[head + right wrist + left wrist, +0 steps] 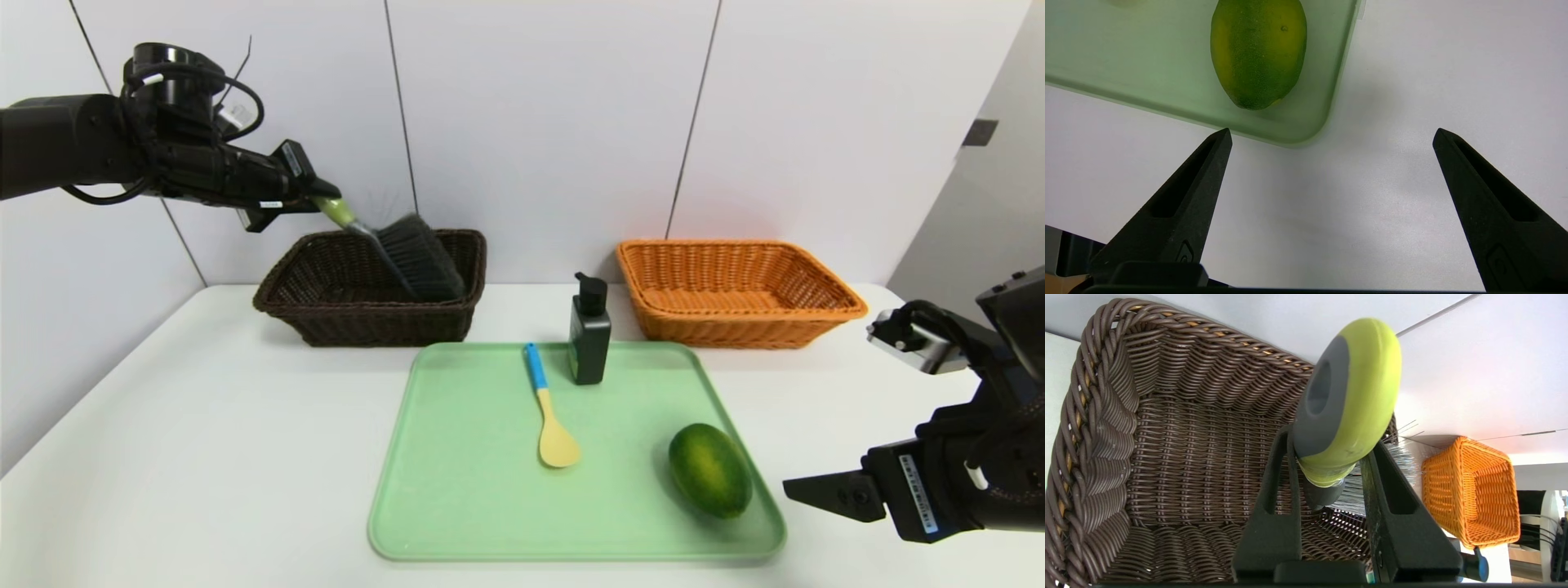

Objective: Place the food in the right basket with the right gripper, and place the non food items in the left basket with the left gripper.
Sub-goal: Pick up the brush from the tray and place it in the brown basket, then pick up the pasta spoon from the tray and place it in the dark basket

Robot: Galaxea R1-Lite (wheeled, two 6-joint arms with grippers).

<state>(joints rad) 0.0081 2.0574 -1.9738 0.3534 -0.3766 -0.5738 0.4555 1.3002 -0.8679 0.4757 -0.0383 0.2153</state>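
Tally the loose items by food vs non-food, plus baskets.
Food: 1, green fruit on the tray.
Non-food: 3, brush held by the left gripper over the dark brown basket; spoon; pump bottle.
Baskets: 2, dark brown basket and orange basket.
Total: 6.

Bare table [824, 392] separates the open right tool [804, 490] from the fruit [710, 469].

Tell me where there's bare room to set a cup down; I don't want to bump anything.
Bare table lies left of the green tray, and a strip between the dark basket and orange basket. The tray middle is crowded: spoon, pump bottle, green fruit. The right hand waits beside the tray's right edge.
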